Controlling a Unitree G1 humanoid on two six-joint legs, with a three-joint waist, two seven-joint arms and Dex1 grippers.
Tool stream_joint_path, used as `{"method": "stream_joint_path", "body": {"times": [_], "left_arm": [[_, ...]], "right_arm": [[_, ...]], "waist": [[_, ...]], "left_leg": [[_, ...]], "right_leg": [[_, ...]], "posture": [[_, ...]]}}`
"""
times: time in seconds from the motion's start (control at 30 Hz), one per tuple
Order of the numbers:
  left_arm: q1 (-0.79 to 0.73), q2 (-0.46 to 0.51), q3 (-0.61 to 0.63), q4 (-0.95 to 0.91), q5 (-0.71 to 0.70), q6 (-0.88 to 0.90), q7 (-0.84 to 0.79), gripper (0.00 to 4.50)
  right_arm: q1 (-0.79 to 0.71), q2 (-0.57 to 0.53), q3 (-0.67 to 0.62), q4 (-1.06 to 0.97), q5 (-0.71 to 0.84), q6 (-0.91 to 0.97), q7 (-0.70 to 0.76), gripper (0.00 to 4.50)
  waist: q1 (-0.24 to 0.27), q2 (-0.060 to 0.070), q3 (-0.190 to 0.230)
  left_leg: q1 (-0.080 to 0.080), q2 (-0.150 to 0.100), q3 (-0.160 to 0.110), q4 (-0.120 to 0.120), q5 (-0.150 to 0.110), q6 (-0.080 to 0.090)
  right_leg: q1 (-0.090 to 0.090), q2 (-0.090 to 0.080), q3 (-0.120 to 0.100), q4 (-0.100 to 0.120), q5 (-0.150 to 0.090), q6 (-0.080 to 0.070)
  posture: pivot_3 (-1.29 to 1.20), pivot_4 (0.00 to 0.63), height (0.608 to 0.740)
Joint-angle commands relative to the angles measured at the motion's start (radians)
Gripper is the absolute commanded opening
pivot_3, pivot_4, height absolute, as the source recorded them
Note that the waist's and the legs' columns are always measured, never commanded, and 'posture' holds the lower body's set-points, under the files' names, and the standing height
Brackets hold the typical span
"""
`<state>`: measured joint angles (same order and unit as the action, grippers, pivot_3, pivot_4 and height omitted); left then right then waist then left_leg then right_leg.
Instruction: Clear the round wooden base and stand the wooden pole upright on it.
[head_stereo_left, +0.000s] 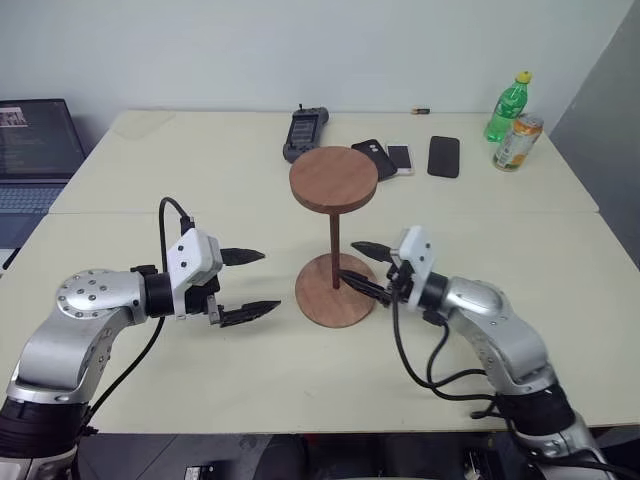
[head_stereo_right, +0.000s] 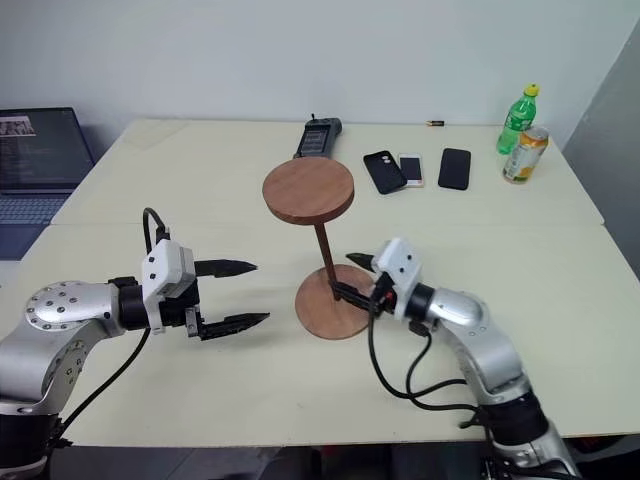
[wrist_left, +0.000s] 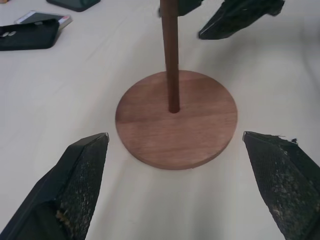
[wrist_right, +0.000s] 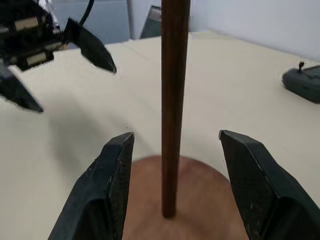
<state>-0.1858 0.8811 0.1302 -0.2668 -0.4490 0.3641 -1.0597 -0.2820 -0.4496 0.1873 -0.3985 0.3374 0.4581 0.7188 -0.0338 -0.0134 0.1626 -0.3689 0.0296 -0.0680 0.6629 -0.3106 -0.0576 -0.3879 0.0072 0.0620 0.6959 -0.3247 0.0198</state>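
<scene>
At table centre you see the pole (head_stereo_left: 336, 235) upright in the base (head_stereo_left: 335, 289) | right gripper (head_stereo_left: 366, 265) parted around pole, not touching | left gripper (head_stereo_left: 243, 285) spread, empty | pole's top cut off in wrist views

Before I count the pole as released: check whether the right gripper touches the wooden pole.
Apart. In the right wrist view the right gripper stands open, and the wooden pole rises between its fingers with bare gaps on both sides.

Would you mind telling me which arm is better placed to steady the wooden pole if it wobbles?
Right, probably: the right claw stands open with the wooden pole between its fingers, while the left claw hangs open beside the round wooden base.
</scene>
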Motion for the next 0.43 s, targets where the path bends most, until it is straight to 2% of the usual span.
{"method": "stream_joint_path", "body": {"times": [0.03, 0.13, 0.27, 0.43], "left_arm": [[-0.005, 0.029, 0.017, 0.011, 0.093, -0.019, 0.07, 4.5], [-0.014, 0.031, 0.033, 0.069, 0.103, -0.05, 0.058, 4.5], [-0.064, 0.039, 0.03, 0.164, 0.107, -0.076, 0.029, 4.5], [-0.122, 0.039, 0.026, 0.261, 0.087, -0.127, -0.05, 4.5]], "right_arm": [[0.066, -0.126, -0.151, -0.127, 0.087, 0.05, 0.07, 2.84], [0.159, -0.261, -0.331, -0.195, 0.178, 0.097, 0.139, 2.84], [0.259, -0.373, -0.496, -0.257, 0.279, 0.15, 0.2, 2.84], [0.316, -0.435, -0.559, -0.303, 0.329, 0.176, 0.214, 2.84]], "waist": [[0.002, -0.001, 0.001], [0.004, 0.0, 0.002], [0.004, -0.001, 0.003], [0.004, -0.001, 0.004]], "left_leg": [[0.0, 0.0, 0.0, 0.0, 0.0, 0.0], [0.0, -0.001, 0.0, 0.0, 0.0, 0.0], [0.0, 0.0, 0.001, 0.0, 0.0, 0.0], [0.001, 0.0, 0.003, 0.0, 0.0, 0.0]], "right_leg": [[0.0, 0.0, 0.0, 0.0, 0.0, 0.0], [0.0, 0.0, 0.0, 0.0, 0.0, 0.0], [0.001, 0.001, 0.0, 0.001, 0.0, 0.0], [0.002, 0.004, -0.001, 0.001, 0.0, 0.0]], "posture": [[0.0, 0.15, 0.74], [0.0, 0.15, 0.74], [0.0, 0.15, 0.74], [0.0, 0.15, 0.74]]}}
